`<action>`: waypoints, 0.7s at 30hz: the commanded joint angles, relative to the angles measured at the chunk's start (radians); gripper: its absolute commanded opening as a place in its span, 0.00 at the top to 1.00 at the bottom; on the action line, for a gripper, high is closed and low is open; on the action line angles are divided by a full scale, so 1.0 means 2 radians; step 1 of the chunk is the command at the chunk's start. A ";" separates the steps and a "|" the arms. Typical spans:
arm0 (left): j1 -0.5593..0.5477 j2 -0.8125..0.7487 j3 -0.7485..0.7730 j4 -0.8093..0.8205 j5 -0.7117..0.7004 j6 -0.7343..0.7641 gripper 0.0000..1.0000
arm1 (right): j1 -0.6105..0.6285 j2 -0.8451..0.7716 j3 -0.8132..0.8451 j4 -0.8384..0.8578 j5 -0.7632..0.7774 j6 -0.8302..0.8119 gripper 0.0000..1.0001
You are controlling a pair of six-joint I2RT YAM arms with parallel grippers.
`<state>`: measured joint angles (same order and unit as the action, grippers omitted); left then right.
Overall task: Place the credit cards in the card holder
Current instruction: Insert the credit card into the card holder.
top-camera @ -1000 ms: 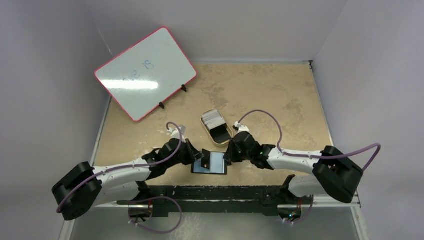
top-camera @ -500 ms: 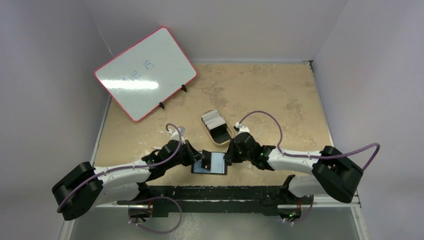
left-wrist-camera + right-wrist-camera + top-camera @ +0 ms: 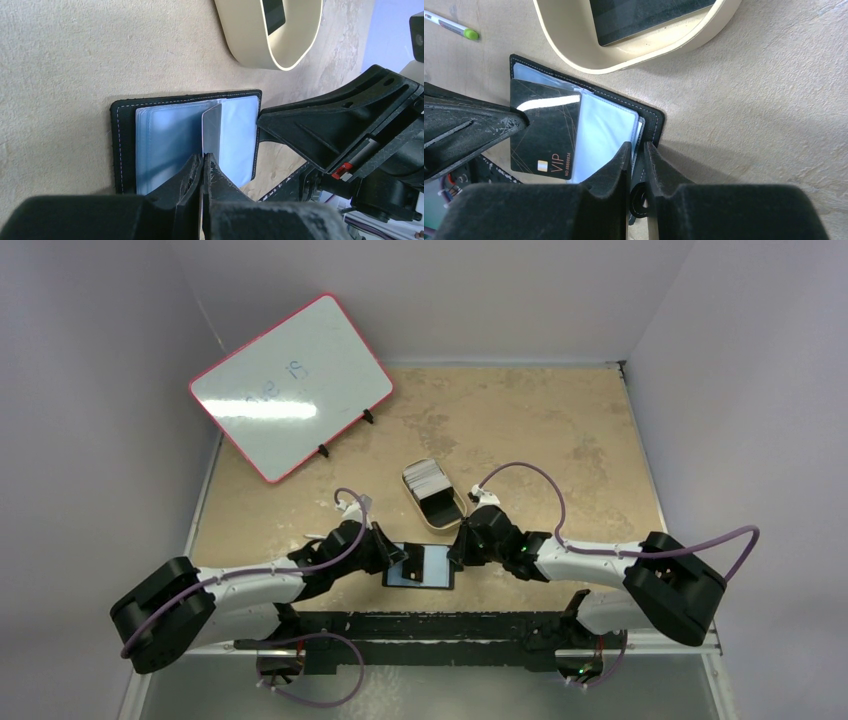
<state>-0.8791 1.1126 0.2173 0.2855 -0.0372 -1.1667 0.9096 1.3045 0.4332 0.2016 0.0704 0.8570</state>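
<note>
The black card holder (image 3: 432, 575) lies open near the table's front, its bluish sleeves (image 3: 170, 145) up. My left gripper (image 3: 400, 558) is shut on one credit card (image 3: 211, 131) and holds it on edge over the sleeves; its tips (image 3: 204, 156) pinch the card's near edge. In the right wrist view that card (image 3: 546, 127) shows a black face marked "VIP", with its top edge among the sleeves. My right gripper (image 3: 639, 146) is shut on the holder's right cover edge (image 3: 651, 125), by the snap tab. More cards (image 3: 423, 476) lie stacked in the tan tin (image 3: 447, 512).
The oval tin (image 3: 574, 52) stands just behind the holder, close to both grippers. A pen with a green tip (image 3: 454, 27) lies to the left. A red-framed whiteboard (image 3: 290, 385) stands at the back left. Walls close in the table on three sides.
My left gripper has shifted a little and still holds the dark card tilted over the holder. The right gripper has stayed on the cover.
</note>
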 commanded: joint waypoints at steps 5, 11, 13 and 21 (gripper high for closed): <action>0.001 0.008 0.003 0.008 0.000 0.007 1.00 | 0.003 0.007 -0.007 0.011 0.007 0.011 0.85; 0.000 0.036 0.001 0.031 0.005 0.002 1.00 | 0.003 0.005 -0.011 0.014 0.007 0.016 0.85; 0.000 0.041 0.002 0.038 0.003 0.000 1.00 | 0.003 0.004 -0.013 0.015 0.007 0.019 0.85; 0.000 0.034 0.007 0.015 -0.018 -0.007 1.00 | 0.002 0.003 -0.015 0.024 0.005 0.029 0.85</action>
<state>-0.8791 1.1873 0.2173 0.3504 -0.0326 -1.1694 0.9096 1.3087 0.4164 0.2420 0.0696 0.8906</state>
